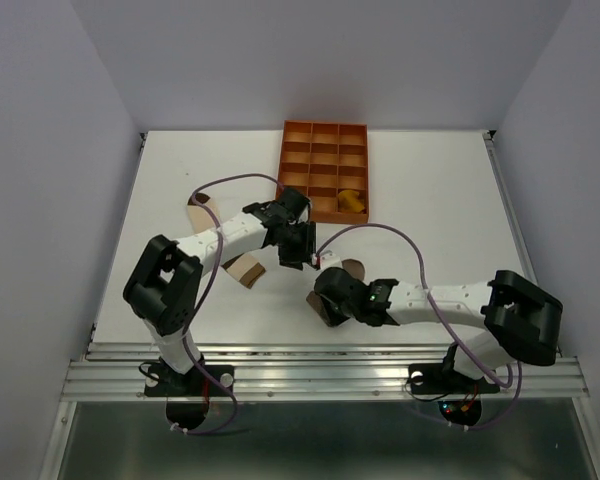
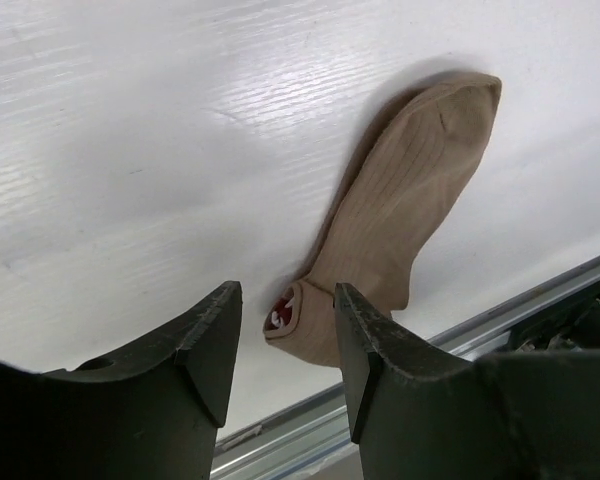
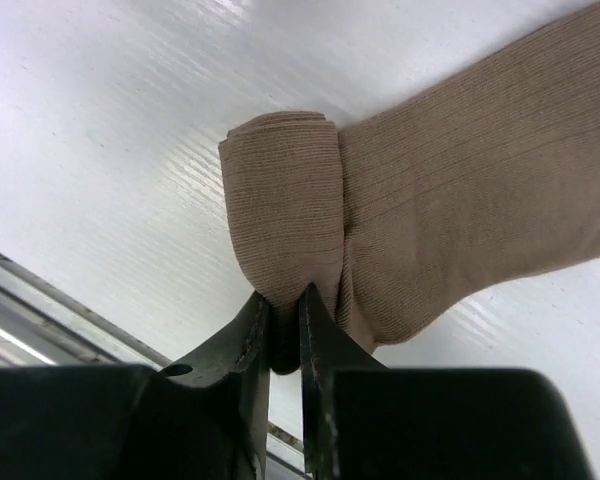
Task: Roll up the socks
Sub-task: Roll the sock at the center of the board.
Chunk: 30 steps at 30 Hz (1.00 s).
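Right claw [image 3: 285, 300] clenched on rolled end of taupe sock [image 3: 460, 180], 5 o'clock from left claw [image 2: 287, 298], which hung released above the counter [image 2: 130, 150].

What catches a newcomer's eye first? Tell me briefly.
The right gripper, near the table's front edge, pinches the rolled end of a taupe sock. At the far middle sits an orange tray with a yellow sock in its near-right compartment. The left gripper hangs part open by the taupe sock.
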Each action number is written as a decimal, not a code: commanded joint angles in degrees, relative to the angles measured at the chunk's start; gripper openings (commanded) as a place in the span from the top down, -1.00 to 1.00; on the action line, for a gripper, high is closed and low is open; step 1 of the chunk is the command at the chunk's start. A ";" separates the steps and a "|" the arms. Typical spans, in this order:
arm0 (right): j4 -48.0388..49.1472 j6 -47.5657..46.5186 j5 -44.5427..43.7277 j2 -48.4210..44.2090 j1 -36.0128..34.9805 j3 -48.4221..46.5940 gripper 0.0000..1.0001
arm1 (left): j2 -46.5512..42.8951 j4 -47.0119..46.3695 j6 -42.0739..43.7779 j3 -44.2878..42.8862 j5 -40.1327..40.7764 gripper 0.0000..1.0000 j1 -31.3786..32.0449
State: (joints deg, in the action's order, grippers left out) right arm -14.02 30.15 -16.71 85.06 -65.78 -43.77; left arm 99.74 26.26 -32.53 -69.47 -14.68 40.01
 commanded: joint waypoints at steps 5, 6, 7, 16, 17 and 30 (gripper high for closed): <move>8.48 2.37 20.21 -2.17 10.40 3.78 0.99 | -7.72 -2.71 0.63 5.48 2.11 -0.06 -2.13; 9.01 2.45 21.97 -2.18 10.41 3.87 0.99 | -8.16 -2.97 0.63 6.18 2.11 -0.06 -2.39; 9.19 2.54 22.68 -2.00 11.28 3.78 0.99 | -8.86 -3.06 0.54 7.50 2.02 -0.06 -2.74; 11.30 4.65 33.84 -1.12 18.40 4.13 0.99 | -12.47 -8.50 1.24 13.31 -1.49 -0.05 -4.24; 11.47 5.00 34.46 -0.69 18.41 4.13 0.99 | -12.82 -9.38 1.77 13.66 -2.10 -0.05 -4.32; 29.65 16.33 47.90 2.74 26.93 14.32 0.99 | -13.44 -14.39 2.30 16.91 -6.94 -0.05 -2.75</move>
State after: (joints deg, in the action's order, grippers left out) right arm 7.33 41.41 25.82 86.70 -40.47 -33.58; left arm 86.83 14.44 -31.68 -52.88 -19.68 36.12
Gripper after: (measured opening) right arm 0.154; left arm 0.527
